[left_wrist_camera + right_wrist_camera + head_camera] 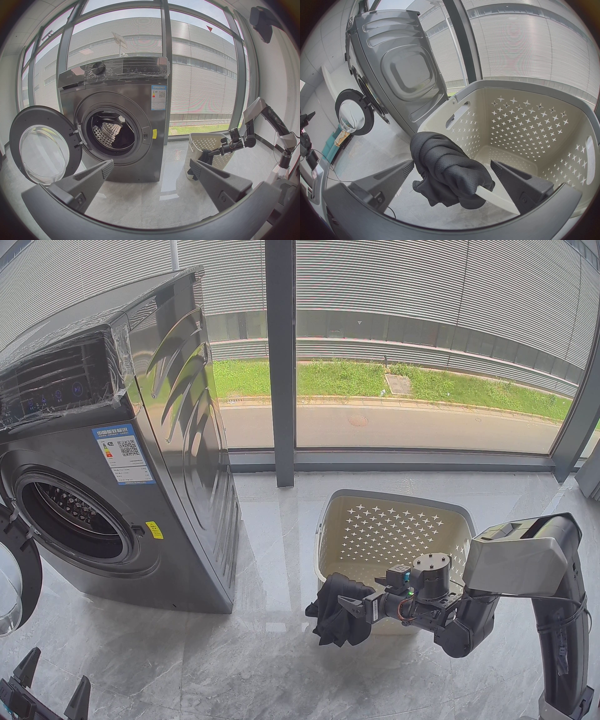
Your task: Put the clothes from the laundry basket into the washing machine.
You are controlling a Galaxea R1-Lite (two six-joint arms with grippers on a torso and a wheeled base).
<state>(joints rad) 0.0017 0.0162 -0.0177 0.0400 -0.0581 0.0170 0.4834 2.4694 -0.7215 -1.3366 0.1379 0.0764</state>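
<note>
A black garment [337,615] hangs over the front left corner of the cream laundry basket [400,496], half outside the rim. My right gripper [344,605] is at that corner, open, with its fingers on either side of the garment [447,168]. The basket's [518,86] star-pierced walls and floor show bare. The grey washing machine [181,490] stands to the left with its round door [22,571] swung open and the drum [111,131] exposed. My left gripper [56,668] is low at the front left, open, facing the drum [75,518] from a distance.
A glass window wall with a dark pillar [281,365] runs behind the machine and basket. Pale tiled floor [262,652] lies open between the machine's front and the basket. A stand with equipment [304,137] is off beyond the machine's door.
</note>
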